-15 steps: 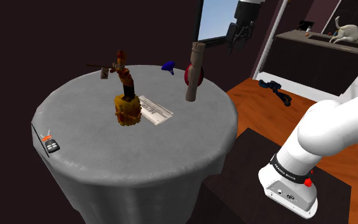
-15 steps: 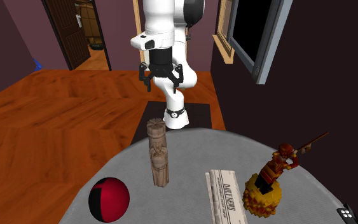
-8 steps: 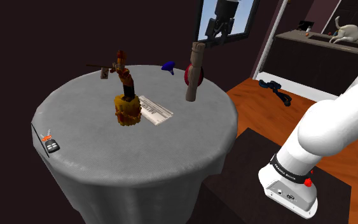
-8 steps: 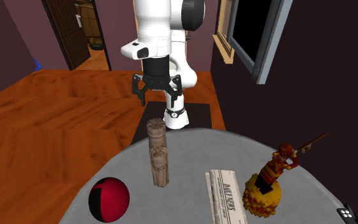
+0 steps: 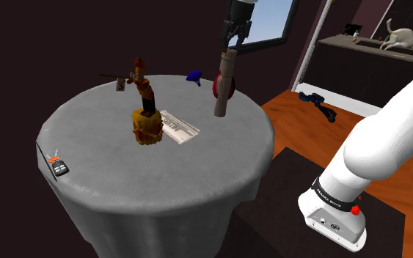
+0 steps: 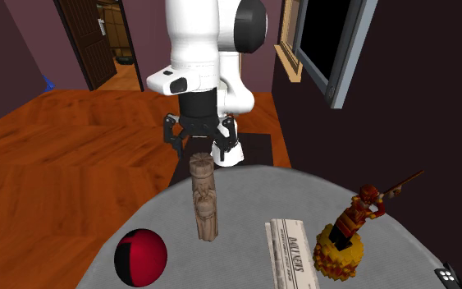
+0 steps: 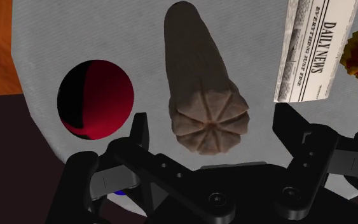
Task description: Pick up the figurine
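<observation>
my gripper [image 7: 213,118] is wide open, fingers [image 7: 139,130] well apart and touching nothing. the carved brown figurine [image 7: 199,95] stands upright right under me. its ribbed top sits between my two fingers in the wrist view, but it's not clasped. in the second exterior view the gripper [image 6: 198,144] hangs just above the figurine [image 6: 204,201], with a small gap between us.

a red and black ball [image 7: 95,98] sits just beside the figurine on one side. on the other side a folded newspaper [image 7: 311,48] reading "daily news" lies flat on the round grey table [image 5: 161,176]. just past the paper there's a red and orange rifleman statue [image 6: 348,234] on a yellow base. well apart from all that, a small black key fob [image 5: 59,167] sits at the table's edge, on the shoulder view's left.
</observation>
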